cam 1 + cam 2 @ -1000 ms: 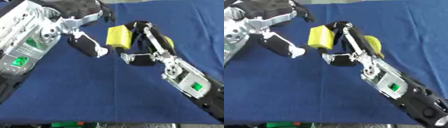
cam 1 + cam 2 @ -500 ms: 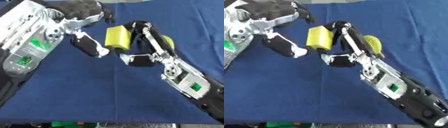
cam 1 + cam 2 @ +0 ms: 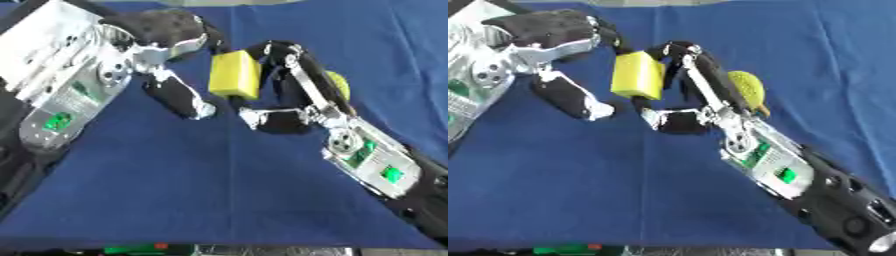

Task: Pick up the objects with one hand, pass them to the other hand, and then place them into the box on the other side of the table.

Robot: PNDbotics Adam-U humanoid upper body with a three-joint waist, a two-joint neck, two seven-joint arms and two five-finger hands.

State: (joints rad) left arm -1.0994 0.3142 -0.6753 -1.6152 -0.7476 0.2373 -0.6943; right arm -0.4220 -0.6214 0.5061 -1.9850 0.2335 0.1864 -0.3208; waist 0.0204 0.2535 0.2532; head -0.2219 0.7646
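A yellow block (image 3: 234, 75) hangs upright above the blue tablecloth, with my right hand (image 3: 302, 82) shut on it: fingers curl over its top right edge and the thumb (image 3: 275, 120) sits under it. My left hand (image 3: 164, 29) comes in from the upper left, open. Its dark fingers reach the block's upper left corner and its thumb (image 3: 179, 96) points down beside the block. I cannot tell whether the left fingers touch the block. A yellow-green rounded object (image 3: 745, 88) lies on the cloth behind my right hand, partly hidden by it.
The blue tablecloth (image 3: 184, 190) covers the whole table, with bare cloth in front of both arms. A strip of small green and red things (image 3: 131, 248) shows past the near edge. No box is in view.
My left hand's fingers have edged down and right, closer to the block's upper corner. The right hand and the block have stayed almost still.
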